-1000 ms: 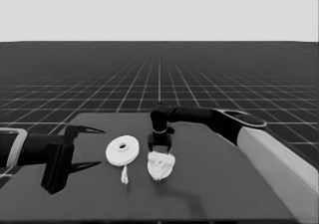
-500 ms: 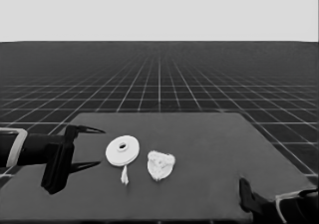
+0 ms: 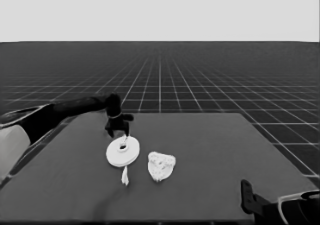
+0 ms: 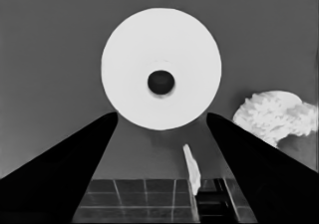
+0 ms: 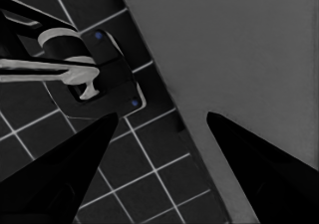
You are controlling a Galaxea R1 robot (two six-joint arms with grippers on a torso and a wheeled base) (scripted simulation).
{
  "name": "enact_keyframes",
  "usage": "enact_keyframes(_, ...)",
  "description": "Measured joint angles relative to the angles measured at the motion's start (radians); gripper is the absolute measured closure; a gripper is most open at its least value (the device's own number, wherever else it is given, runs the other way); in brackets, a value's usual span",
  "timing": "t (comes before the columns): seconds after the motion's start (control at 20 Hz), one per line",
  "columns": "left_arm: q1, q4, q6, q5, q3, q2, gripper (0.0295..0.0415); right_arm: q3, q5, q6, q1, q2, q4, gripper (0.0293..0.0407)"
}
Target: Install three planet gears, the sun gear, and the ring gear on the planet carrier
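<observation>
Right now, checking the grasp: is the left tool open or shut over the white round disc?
Open: the left tool has both black fingers spread, the larger round part lying unheld.

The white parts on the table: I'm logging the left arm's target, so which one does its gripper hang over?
The larger round part, a plain disc with a centre hole. The left gripper is open above its far edge. The toothed cluster of gears and the thin white piece lie apart from it.

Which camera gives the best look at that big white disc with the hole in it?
The left wrist view: the larger round part sits face-on between the left claw's spread fingers, with its centre hole plain. The head view shows it small and slanted, under the left claw. The right wrist view shows the table's edge, floor and part of a robot arm, not the part.
</observation>
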Motion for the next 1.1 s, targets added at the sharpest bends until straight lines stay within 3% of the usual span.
enact_keyframes(0.1, 0.115, 0.077, 0.035, -0.079, -0.086, 0.035, 0.0326, 0.0, 0.0, 0.0, 0.0, 0.0, 0.0, 0.0315)
enact_keyframes(0.3, 0.169, 0.104, 0.068, -0.121, -0.161, 0.067, 0.0326, 0.0, 0.0, 0.0, 0.0, 0.0, 0.0, 0.0315)
enact_keyframes(0.5, 0.173, 0.106, 0.073, -0.127, -0.171, 0.071, 0.0326, 0.0, 0.0, 0.0, 0.0, 0.0, 0.0, 0.0315)
enact_keyframes(0.55, 0.173, 0.107, 0.073, -0.127, -0.172, 0.071, 0.0351, 0.0, 0.0, 0.0, 0.0, 0.0, 0.0, 0.0315)
enact_keyframes(0.6, 0.173, 0.107, 0.073, -0.127, -0.172, 0.072, 0.0362, 0.0, 0.0, 0.0, 0.0, 0.0, 0.0, 0.0315)
enact_keyframes(1.0, 0.173, 0.107, 0.073, -0.127, -0.172, 0.072, 0.0362, 0.0, 0.0, 0.0, 0.0, 0.0, 0.0, 0.0315)
enact_keyframes(1.1, 0.068, 0.039, 0.016, -0.038, -0.05, 0.02, 0.0362, 0.0, 0.0, 0.0, 0.0, 0.0, 0.0, 0.0315)
